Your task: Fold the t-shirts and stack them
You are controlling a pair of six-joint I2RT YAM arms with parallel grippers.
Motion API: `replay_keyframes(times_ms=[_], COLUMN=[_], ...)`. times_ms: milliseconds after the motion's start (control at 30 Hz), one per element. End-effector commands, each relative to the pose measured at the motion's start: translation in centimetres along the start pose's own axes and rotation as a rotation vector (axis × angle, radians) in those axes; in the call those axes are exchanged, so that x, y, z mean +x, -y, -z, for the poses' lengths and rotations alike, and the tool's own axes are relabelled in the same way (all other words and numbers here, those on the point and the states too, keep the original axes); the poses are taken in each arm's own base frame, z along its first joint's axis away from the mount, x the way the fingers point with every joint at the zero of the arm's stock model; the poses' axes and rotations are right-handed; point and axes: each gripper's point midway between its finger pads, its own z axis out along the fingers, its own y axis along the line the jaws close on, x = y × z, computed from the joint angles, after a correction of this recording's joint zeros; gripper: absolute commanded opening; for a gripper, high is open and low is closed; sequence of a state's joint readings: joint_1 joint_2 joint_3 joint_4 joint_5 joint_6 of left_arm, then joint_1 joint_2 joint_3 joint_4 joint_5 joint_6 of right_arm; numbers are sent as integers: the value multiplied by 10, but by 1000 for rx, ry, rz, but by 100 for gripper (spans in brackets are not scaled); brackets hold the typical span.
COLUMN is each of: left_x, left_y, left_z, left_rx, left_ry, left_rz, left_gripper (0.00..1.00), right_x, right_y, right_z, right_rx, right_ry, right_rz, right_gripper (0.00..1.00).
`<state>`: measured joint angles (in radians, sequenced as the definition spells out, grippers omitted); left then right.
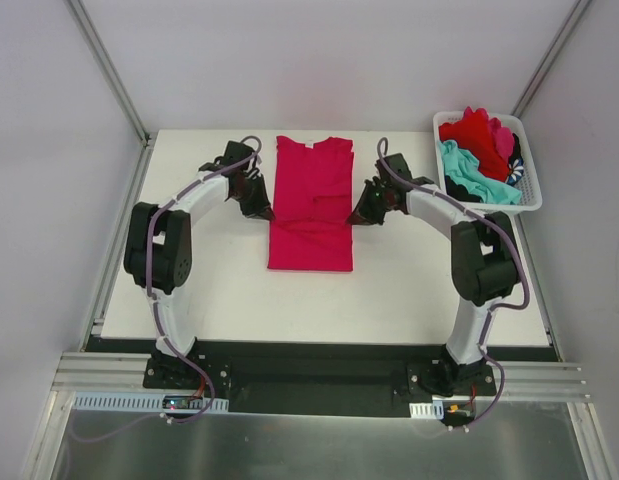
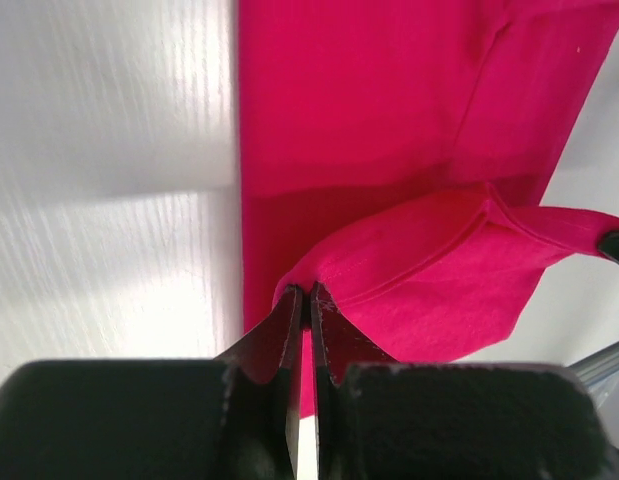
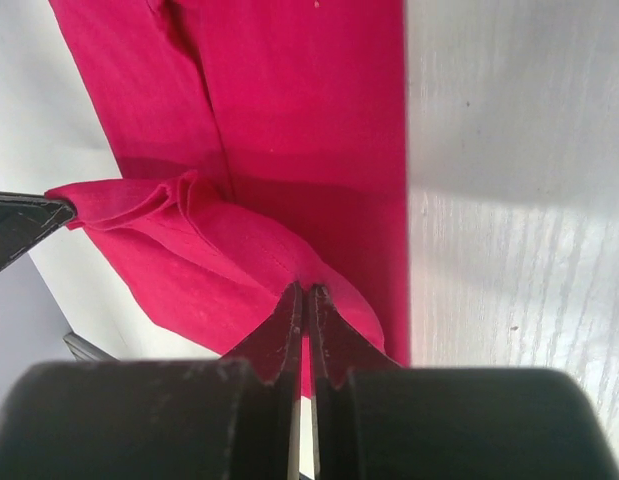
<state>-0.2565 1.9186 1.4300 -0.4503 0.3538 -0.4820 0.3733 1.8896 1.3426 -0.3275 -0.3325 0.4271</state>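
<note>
My left fingers (image 2: 274, 335) and right fingers (image 3: 277, 335) each pinch the lifted edge of the shirt (image 1: 311, 190), strung crosswise between them; its length runs straight away from me.

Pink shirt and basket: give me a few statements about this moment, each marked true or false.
1. The left gripper and right gripper are each shut on an edge of the pink shirt. True.
2. The basket is empty. False: it holds a red shirt, a teal shirt and more.
3. The pink shirt lies spread out with its sleeves wide. False: it is folded into a long strip.
4. The pink shirt lies on the table between the two arms. True.
</note>
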Motion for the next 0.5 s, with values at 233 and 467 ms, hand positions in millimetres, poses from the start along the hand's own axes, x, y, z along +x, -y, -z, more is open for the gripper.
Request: replay_keyframes(times_ms=[233, 467], left_x=[-47, -57], left_y=[4, 4], left_z=[-7, -20], left_rx=[18, 20], left_ry=[67, 53], left_rz=[-25, -23], left_gripper=[0, 0], right_x=[-37, -49], right_y=[-11, -7], right_z=[-7, -17], right_rx=[-69, -77], right_ry=[15, 7], right_rz=[9, -5], right_gripper=[0, 0])
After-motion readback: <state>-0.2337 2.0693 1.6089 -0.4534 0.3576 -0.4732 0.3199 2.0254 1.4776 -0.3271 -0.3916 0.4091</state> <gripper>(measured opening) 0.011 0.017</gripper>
